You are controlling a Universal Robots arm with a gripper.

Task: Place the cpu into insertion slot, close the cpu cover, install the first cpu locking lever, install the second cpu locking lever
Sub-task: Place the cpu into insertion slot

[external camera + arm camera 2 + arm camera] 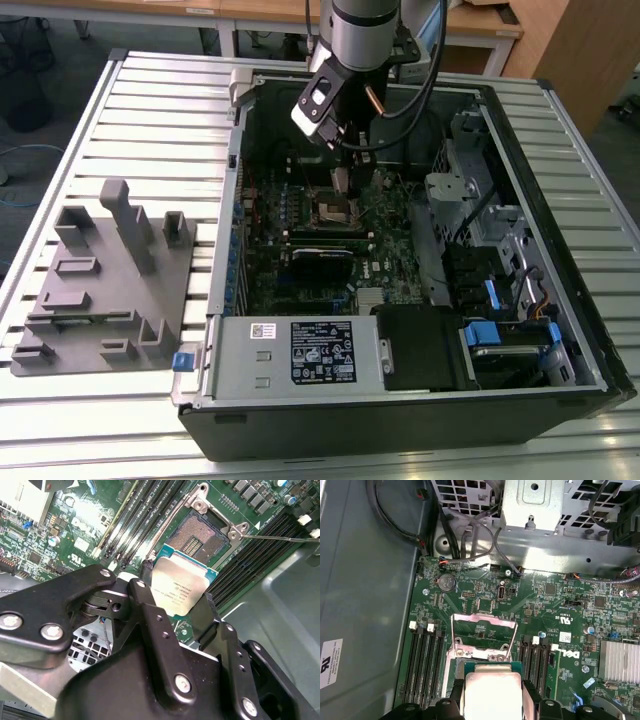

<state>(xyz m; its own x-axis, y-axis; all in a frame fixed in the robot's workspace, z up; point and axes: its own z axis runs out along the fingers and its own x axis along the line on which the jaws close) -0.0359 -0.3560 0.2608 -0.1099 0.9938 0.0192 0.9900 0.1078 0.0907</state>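
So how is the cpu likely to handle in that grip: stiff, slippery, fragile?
Probably stiff and light: the cpu is a thin flat plate with a metal face, held by its edges in the hand. Those narrow edges give little purchase, so it might slip or tilt. The fine contact grid of the insertion slot suggests careless seating could do damage.

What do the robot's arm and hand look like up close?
The arm is a smooth silver-grey tube, with a black cable looping beside it and a white block mounted near the wrist. The hand is matte black: chunky jointed links pinned with round silver screws, ending in two fingers.
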